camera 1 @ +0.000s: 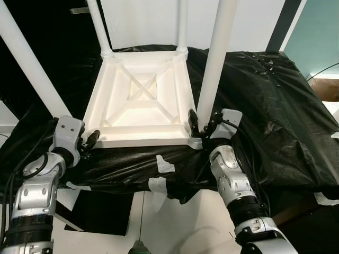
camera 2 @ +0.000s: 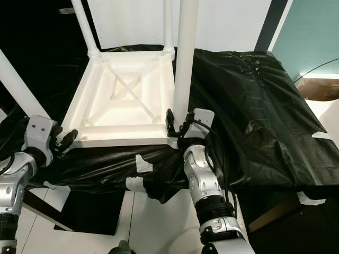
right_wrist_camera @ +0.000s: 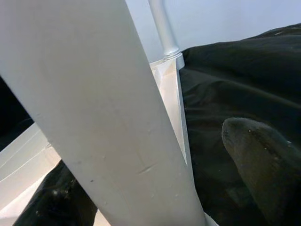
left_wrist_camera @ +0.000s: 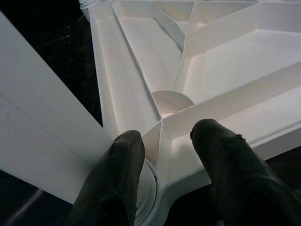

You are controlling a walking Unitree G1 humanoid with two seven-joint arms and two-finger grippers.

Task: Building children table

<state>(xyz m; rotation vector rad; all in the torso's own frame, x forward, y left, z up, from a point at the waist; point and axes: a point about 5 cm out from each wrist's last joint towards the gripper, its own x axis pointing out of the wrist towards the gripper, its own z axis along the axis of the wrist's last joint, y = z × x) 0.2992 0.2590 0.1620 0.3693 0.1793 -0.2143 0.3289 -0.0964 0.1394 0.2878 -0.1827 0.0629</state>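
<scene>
A white children's table top [camera 1: 140, 100] lies upside down on a black plastic sheet [camera 1: 265, 106] that covers the table beneath it, its ribbed underside facing up with a crossed brace in the middle. Four white legs rise from its corners: the near-right leg [camera 1: 214, 63] stands almost upright, the near-left leg [camera 1: 26, 58] leans out to the left, and the far-left leg [camera 1: 98, 26] and far-right leg [camera 1: 182, 26] stand at the back corners. The right pincer [camera 1: 200, 126] is at the near-right corner, its two black fingers spread on either side of the base of the near-right leg; in the right wrist view the leg [right_wrist_camera: 99, 108] fills the gap between the fingers [right_wrist_camera: 263, 160], though whether the pads press on it cannot be told. The left pincer [camera 1: 91, 138] is at the near-left corner of the top, its fingers spread; in the left wrist view one finger [left_wrist_camera: 117, 179] lies against the round socket where the near-left leg [left_wrist_camera: 42, 136] joins, and the other finger [left_wrist_camera: 230, 174] rests over the near rim of the top [left_wrist_camera: 225, 70]. Strips of white tape [camera 1: 159, 182] hold the near edge of the sheet, which hangs down over the table's front. Below it is a pale floor [camera 1: 175, 227] with a dark mat [camera 1: 100, 214] on the left. At far right a brown object [camera 1: 324, 89] sits beyond the sheet, against a teal wall [camera 1: 318, 32].
</scene>
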